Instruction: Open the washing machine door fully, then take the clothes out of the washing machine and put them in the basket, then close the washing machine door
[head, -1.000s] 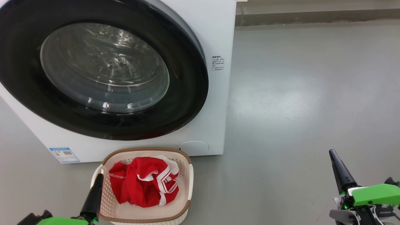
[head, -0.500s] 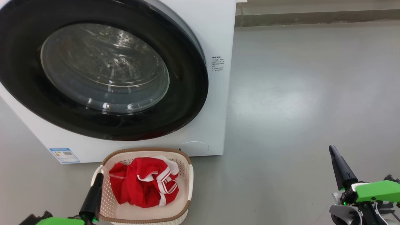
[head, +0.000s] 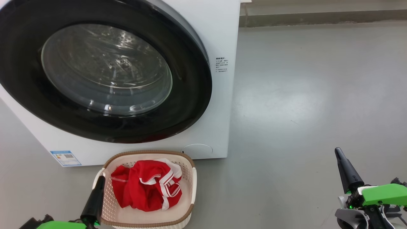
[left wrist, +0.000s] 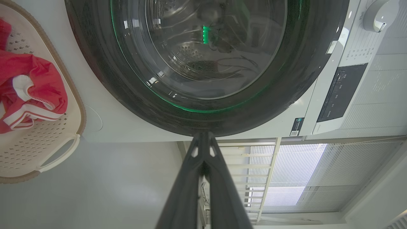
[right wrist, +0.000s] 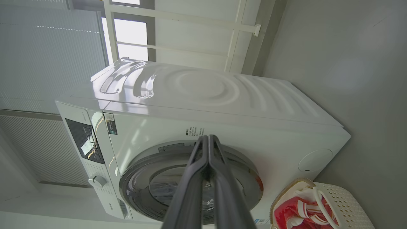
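Observation:
The washing machine (head: 222,38) fills the upper left of the head view, its door (head: 190,95) lying flat against the front, black rim around a glass window. On the floor in front stands the basket (head: 190,181) with the red clothes (head: 143,187) bunched inside. My left gripper (head: 101,178) is shut and empty, its tip at the basket's left rim. My right gripper (head: 337,151) is shut and empty too, over bare floor well right of the machine. The left wrist view has the door (left wrist: 127,95), basket (left wrist: 60,152) and clothes (left wrist: 35,86). The right wrist view takes in the machine (right wrist: 222,95).
Grey floor (head: 302,95) stretches to the right of the machine up to a low wall ledge (head: 318,16). A blue label (head: 65,157) sits on the machine's lower front. The control panel and dial (left wrist: 376,16) are in the left wrist view.
My right gripper has risen slightly in the head view over the last second. The door, basket, clothes and left gripper have stayed put.

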### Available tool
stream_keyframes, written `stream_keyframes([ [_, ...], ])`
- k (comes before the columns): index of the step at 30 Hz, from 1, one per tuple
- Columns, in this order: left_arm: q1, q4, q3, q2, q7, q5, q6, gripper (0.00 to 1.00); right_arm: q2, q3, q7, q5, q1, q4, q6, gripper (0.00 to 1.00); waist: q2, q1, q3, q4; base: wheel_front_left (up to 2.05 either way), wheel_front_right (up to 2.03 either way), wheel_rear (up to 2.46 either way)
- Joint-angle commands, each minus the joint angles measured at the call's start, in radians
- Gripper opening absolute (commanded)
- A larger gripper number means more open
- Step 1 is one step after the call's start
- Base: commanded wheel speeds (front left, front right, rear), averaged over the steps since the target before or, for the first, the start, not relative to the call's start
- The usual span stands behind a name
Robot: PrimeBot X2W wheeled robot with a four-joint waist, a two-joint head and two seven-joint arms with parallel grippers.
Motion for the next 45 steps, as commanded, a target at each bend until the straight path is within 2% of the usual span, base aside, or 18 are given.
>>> stream_keyframes([
  [1,-0.044,-0.027,0.037,0.008,0.005,-0.010,-0.007,0.00,-0.005,0.015,0.007,0.004,-0.043,-0.030,-0.001,0.00,0.0000,0.0000,0.000,0.000,0.00,0.00,0.00],
  [45,-0.044,-0.027,0.037,0.008,0.006,-0.009,-0.007,0.00,-0.003,0.011,0.010,0.001,-0.043,-0.029,-0.001,0.00,0.0000,0.0000,0.000,0.000,0.00,0.00,0.00],
])
